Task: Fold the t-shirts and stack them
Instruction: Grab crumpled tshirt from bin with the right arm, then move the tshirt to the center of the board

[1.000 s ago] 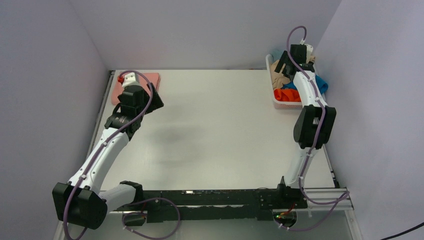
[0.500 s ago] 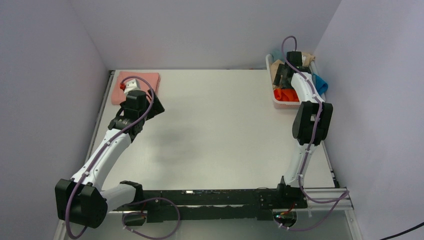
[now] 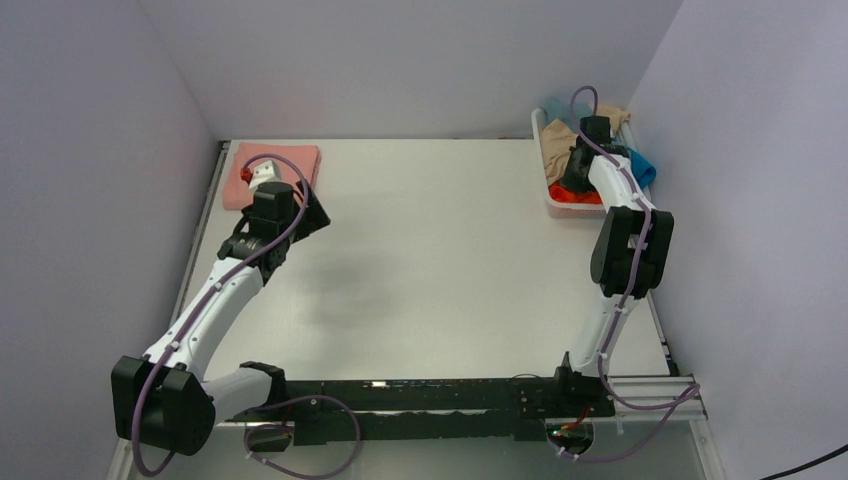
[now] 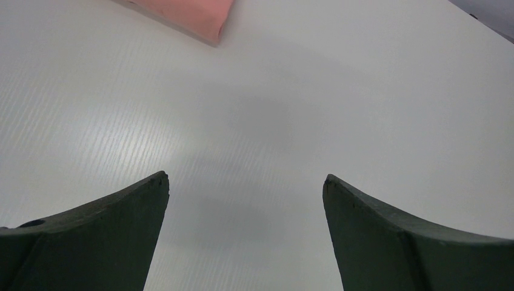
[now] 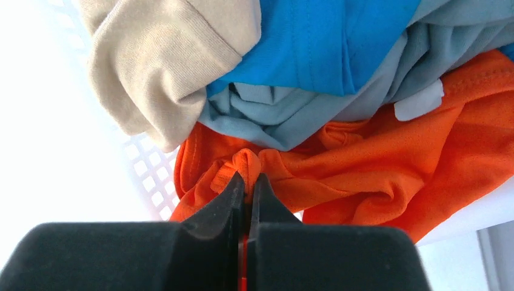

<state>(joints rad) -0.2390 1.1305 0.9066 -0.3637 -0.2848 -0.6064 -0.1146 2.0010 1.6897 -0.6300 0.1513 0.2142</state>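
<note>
Right gripper point(image 5: 247, 182) pinched tight on 1 bunched fold of the orange t-shirt point(image 5: 376, 163), in the white basket point(image 5: 142, 160) at the table's point(image 3: 450, 250) far-right corner. Grey-blue shirt point(image 5: 273, 115), blue shirt point(image 5: 327, 36) and tan shirt point(image 5: 163, 54) overlie it and will likely drag on lift. Left gripper point(image 4: 245, 182) wide open, empty, well apart, near the folded salmon-pink shirt point(image 4: 188, 12) at the far-left corner.

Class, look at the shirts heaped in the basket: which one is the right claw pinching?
The bright orange shirt: a bunched fold of it sits in the shut right claw. The tan shirt, blue shirt and grey-blue shirt lie ungripped.
</note>
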